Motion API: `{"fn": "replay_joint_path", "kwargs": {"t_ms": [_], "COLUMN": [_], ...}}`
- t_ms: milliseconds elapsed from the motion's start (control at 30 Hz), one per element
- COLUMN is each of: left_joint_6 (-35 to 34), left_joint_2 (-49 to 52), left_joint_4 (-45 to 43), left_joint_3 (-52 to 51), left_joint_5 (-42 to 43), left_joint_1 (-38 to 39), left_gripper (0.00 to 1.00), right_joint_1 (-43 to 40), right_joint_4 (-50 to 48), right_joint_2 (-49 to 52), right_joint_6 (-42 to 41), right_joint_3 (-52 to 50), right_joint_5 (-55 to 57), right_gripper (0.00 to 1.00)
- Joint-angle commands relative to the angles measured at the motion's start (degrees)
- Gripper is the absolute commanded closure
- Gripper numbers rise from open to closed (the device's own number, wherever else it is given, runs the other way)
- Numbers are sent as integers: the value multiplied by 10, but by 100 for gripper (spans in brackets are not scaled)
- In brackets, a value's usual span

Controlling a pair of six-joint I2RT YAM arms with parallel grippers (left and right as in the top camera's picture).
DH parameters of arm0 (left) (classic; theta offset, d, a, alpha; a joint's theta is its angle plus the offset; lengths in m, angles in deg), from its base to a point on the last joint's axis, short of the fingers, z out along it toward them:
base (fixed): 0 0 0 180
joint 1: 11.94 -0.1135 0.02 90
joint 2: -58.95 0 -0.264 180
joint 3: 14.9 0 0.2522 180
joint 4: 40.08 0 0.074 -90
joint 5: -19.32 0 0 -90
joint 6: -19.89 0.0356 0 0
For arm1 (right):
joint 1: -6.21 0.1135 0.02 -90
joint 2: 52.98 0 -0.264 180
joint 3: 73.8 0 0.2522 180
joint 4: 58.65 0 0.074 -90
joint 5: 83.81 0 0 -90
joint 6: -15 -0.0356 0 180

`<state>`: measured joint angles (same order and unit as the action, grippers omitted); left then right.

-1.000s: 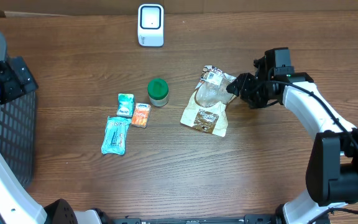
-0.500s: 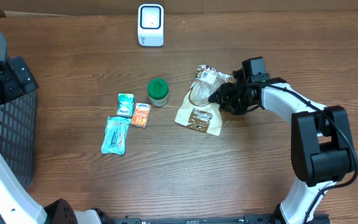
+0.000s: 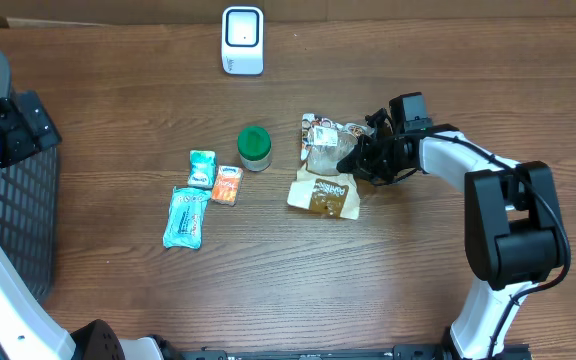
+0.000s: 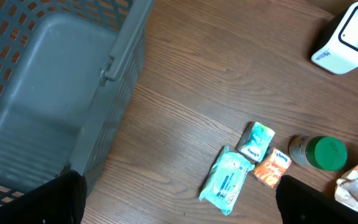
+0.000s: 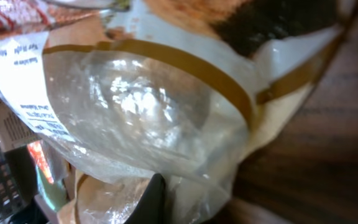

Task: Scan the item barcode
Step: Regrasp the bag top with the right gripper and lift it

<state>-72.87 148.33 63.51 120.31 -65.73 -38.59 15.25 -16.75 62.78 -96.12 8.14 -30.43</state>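
Clear-windowed bag (image 3: 323, 170) — brown contents — pinched in right claw (image 3: 352, 160).

The scanner (image 3: 242, 40) stands at the far edge of the surface (image 3: 418, 290), near the middle. Nearer the robot, the jar (image 3: 254, 146) stands just left of the bag (image 3: 326, 165), and the right pincer (image 3: 353, 160) meets the bag's right edge. Left of the jar lie the left packet (image 3: 201, 168) and the right packet (image 3: 227, 185), side by side. The larger pack (image 3: 186, 217) lies just in front of them. The basket (image 3: 18, 230) sits at the far left, well apart.
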Motion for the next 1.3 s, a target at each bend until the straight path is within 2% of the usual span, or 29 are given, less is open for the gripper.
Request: {"fn": "replay_joint_path", "kwargs": {"t_ms": [0, 233, 400, 633, 833, 967, 1067, 1133, 1267], "left_joint_6": [9, 9, 9, 9, 9, 9, 9, 9, 9], "left_joint_2": [-1, -1, -1, -1, -1, -1, -1, -1, 2], "left_joint_4": [0, 0, 0, 0, 0, 0, -1, -1, -1], "left_joint_3": [6, 6, 6, 6, 6, 6, 6, 6, 6], "left_joint_5": [6, 6, 6, 6, 6, 6, 6, 6, 6], "left_joint_1": [1, 1, 1, 1, 1, 1, 1, 1, 1], "left_gripper": [0, 1, 0, 0, 1, 0, 1, 1, 0], "right_joint_1": [-10, -6, -6, -6, -5, 8, 30, 49, 99], "right_joint_4": [30, 80, 96, 71, 70, 83, 116, 157, 281], "right_joint_2": [-52, -199, -272, -335, -367, -363, -344, -319, -227], "right_joint_6": [17, 20, -1, -47, -59, -70, -63, -40, 26], "right_joint_3": [33, 79, 80, 80, 81, 97, 150, 217, 417], "right_joint_5": [-27, -130, -138, -206, -204, -164, -108, -61, 90], "right_gripper": [96, 96, 96, 96, 96, 96, 96, 96, 96]}}
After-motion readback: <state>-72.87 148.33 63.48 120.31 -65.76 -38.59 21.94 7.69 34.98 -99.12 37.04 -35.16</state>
